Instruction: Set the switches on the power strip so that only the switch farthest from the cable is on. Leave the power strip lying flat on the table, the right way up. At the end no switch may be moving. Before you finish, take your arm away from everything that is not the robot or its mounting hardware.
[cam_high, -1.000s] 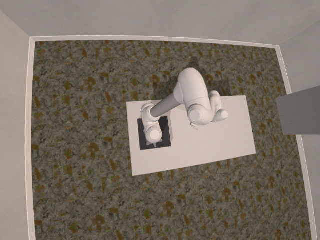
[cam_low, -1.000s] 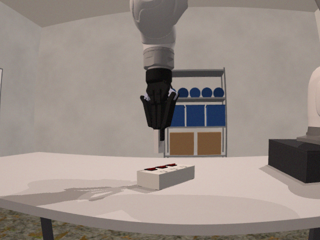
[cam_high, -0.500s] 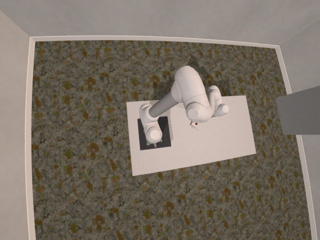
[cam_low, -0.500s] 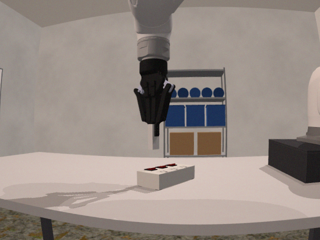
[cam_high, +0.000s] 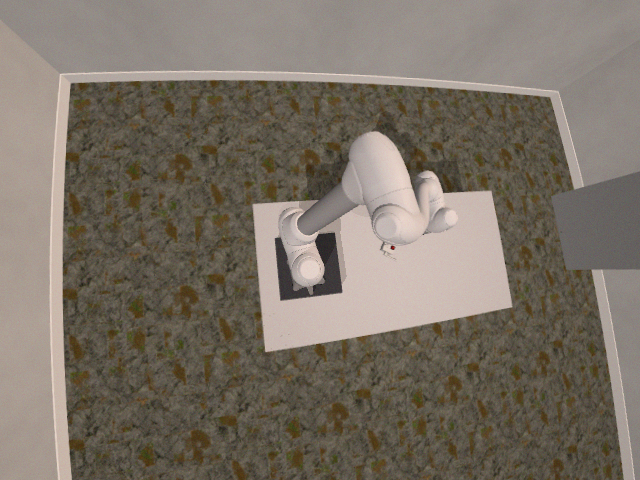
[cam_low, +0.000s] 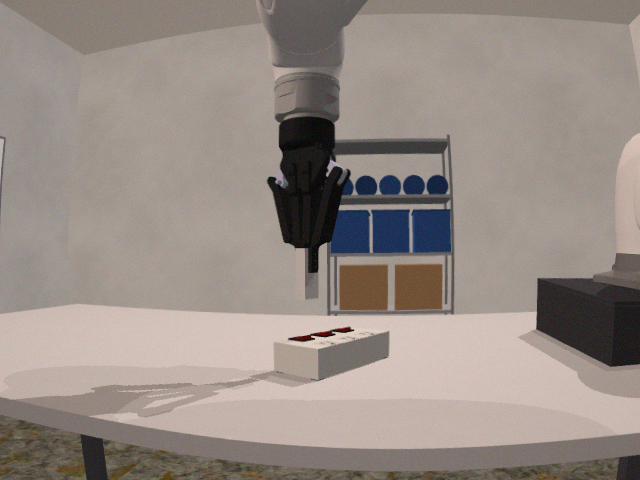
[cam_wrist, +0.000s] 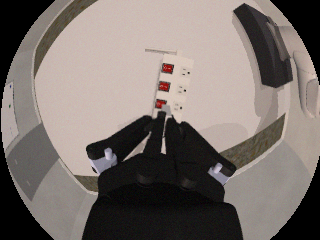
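A white power strip (cam_low: 331, 352) lies flat on the white table, right way up, with three red rocker switches (cam_low: 321, 333) in a row on top. In the wrist view the strip (cam_wrist: 174, 86) shows the three switches (cam_wrist: 164, 84) beside its sockets; a thin cable leaves the far end. In the overhead view only a corner of the strip (cam_high: 388, 250) shows under the arm. My gripper (cam_low: 311, 281) is shut and empty. It hangs pointing straight down, well above the strip's near end. In the wrist view the fingertips (cam_wrist: 164, 119) cover only a corner of the nearest switch.
The arm's black base block (cam_low: 589, 317) stands on the table at the right. A shelf with blue and brown boxes (cam_low: 391, 229) stands behind the table. A grey block (cam_high: 599, 227) sits past the table's right edge in the overhead view.
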